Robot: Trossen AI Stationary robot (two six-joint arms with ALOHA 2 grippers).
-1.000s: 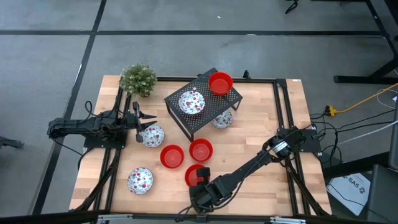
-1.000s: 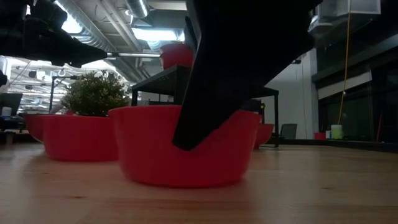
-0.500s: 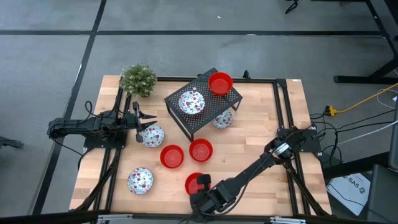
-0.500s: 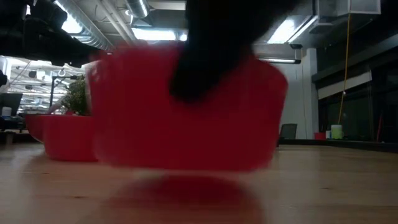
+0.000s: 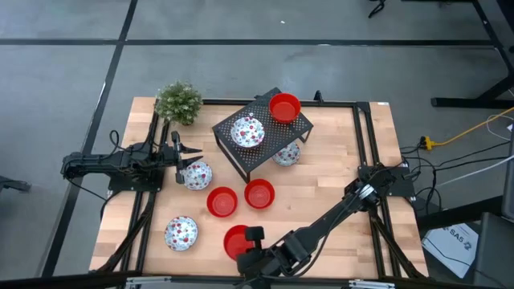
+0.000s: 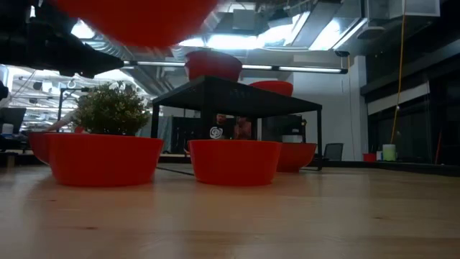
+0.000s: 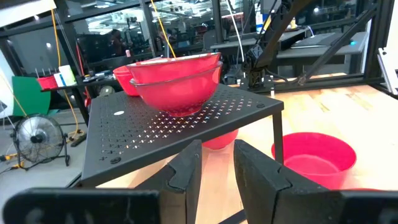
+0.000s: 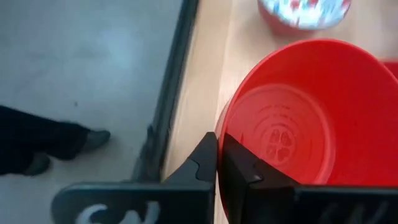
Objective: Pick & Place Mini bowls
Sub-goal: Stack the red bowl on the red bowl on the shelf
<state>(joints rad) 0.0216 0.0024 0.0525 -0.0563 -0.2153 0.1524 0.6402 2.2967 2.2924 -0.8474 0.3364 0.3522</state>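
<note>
1. Right hand [image 5: 247,241] is clamped on the wall of a red mini bowl [image 5: 235,240]: one finger inside, one outside, bowl lifted off the tabletop [image 5: 337,172] near its front edge.
2. Judging by the thin-rim pinch, bowl's light & stiff; glossy, so prob. slippery & may tilt in the grip.
3. Best hold: rim wall, fingers well down.
4. Left hand [image 5: 181,157] waits w/ fingers parted, holding nothing, by a speckled bowl [image 5: 197,173].
5. Other bowls: on/under the rack [image 5: 261,136], mid-tabletop.
</note>
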